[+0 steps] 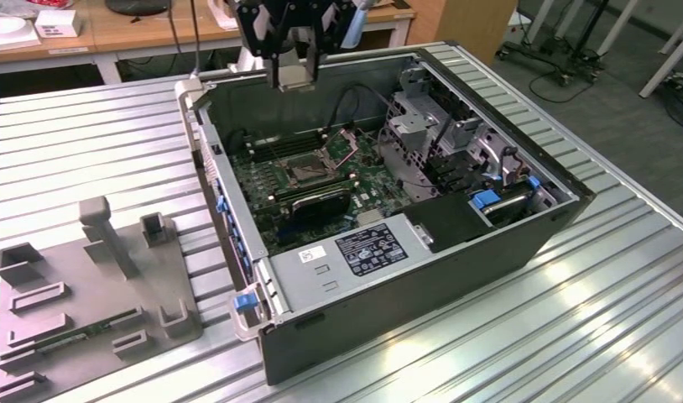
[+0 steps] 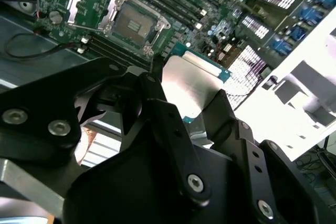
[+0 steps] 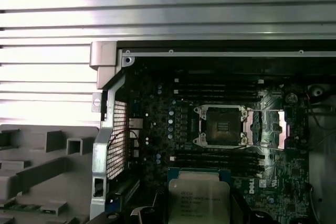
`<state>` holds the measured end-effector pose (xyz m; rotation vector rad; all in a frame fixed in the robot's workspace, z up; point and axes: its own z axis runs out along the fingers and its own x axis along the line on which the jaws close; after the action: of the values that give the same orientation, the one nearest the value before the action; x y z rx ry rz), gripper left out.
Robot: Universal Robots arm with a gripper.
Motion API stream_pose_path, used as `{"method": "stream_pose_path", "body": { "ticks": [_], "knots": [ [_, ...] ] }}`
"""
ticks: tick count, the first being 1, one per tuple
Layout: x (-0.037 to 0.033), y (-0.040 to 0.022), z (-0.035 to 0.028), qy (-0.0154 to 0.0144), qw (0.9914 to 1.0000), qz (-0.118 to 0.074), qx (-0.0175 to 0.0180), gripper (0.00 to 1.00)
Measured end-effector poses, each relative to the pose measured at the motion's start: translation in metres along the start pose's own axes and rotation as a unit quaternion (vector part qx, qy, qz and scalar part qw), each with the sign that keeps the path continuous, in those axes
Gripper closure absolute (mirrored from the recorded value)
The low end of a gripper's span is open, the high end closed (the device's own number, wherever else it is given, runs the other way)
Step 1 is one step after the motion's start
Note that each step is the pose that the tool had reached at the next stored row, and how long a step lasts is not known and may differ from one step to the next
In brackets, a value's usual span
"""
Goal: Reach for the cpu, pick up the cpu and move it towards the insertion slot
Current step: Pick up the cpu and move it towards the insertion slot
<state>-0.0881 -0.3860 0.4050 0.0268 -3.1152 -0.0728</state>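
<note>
Ribbed metal workbench (image 1: 84, 143), open PC case (image 1: 431, 252) lying on it, grey tray (image 1: 50, 311) beside, toward the exterior view's left. Gripper (image 2: 191, 100) hangs above the case's far end w/ fingers clamped on the cpu (image 2: 191, 85), so the pick looks done. Insertion slot (image 3: 220, 126) sits empty on the motherboard (image 3: 157, 129), frame open. The cpu is up in the air, well apart from it; the carry to the slot is left.

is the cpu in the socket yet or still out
Out. The cpu sits between the pincer fingers above the board, and the insertion slot is bare in both wrist views.
</note>
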Motion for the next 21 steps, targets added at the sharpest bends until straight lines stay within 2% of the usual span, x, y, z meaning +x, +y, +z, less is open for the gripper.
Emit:
{"method": "stream_pose_path", "body": {
  "ticks": [6,15,21],
  "knots": [
    [-0.007,0.0147,0.0008,-0.0004,1.0,0.0,0.0,0.45],
    [-0.0255,0.0274,0.0016,-0.0013,1.0,0.0,0.0,0.45],
    [-0.03,0.0426,0.0028,-0.0028,1.0,0.0,0.0,0.45]
  ]
}}
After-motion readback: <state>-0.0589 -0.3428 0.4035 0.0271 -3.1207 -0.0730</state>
